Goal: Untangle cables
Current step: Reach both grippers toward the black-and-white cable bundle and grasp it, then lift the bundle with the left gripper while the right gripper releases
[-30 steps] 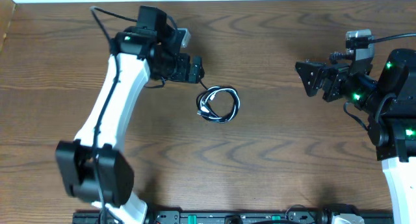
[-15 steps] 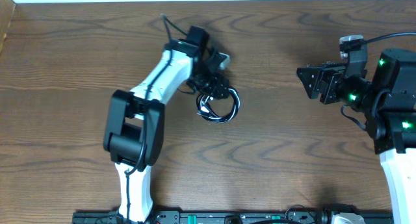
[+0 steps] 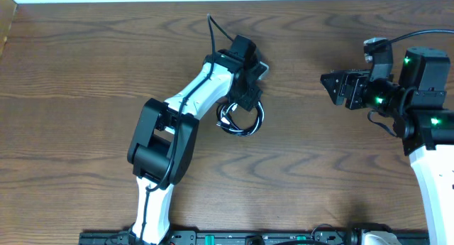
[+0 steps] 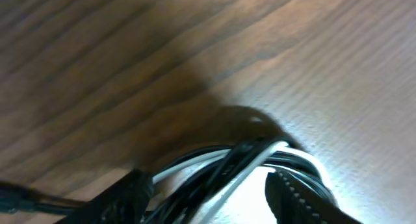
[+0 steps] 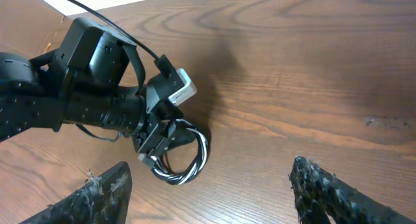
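Left gripper (image 4: 208, 195) spread, straddling cables (image 4: 250, 163); arm stretched forward.

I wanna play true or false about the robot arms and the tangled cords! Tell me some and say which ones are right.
1. The cables, one black and one white, lie coiled together on the table. True.
2. The right gripper is holding them. False: it is open and empty, away from the coil.
3. The left gripper is at the coil, with its fingers open on either side of it. True.
4. The table is white. False: it is brown wood.
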Controlling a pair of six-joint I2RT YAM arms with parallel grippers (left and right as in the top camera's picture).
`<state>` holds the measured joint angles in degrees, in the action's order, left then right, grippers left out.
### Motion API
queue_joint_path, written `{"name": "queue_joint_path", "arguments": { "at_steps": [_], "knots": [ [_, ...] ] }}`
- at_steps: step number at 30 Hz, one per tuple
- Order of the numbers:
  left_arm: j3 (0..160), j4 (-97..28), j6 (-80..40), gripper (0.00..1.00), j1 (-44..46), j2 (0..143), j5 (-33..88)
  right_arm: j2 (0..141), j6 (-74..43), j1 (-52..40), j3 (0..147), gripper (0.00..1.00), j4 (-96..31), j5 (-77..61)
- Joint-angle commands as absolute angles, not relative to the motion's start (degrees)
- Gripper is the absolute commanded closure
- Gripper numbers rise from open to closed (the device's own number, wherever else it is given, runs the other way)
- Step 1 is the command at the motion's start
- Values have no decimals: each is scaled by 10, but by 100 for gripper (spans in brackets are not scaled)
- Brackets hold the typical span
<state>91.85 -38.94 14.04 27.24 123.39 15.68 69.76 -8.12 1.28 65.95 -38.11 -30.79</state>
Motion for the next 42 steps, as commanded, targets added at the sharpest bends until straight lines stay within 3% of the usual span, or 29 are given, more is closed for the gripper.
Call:
{"name": "queue_joint_path", "arguments": {
  "at_steps": [1, 4, 9, 10, 16, 22, 34, 37, 42],
  "knots": [
    [908, -391, 150, 41, 273, 1244, 121, 698, -81, 14, 670, 25, -384, -305],
    [888, -388, 150, 43, 273, 1244, 121, 698, -81, 14, 670, 25, -386, -305],
    [879, -387, 150, 89, 273, 1243, 121, 698, -81, 14, 670, 24, -387, -305],
    [881, -387, 149, 92, 273, 1242, 121, 698, -81, 14, 670, 24, -387, -305],
    [928, -412, 2, 93, 251, 1178, 136, 698, -82, 14, 670, 25, -385, -320],
    [930, -442, -73, 93, 234, 1062, 281, 707, -103, -17, 670, 30, -376, -334],
    [930, -496, -83, 93, 230, 1017, 341, 797, -133, -106, 670, 39, -309, -383],
    [930, -499, -83, 92, 230, 1017, 341, 817, -137, -128, 670, 49, -302, -378],
    [930, -499, -83, 92, 230, 1017, 341, 848, -165, -140, 670, 57, -316, -352]
  ]
}}
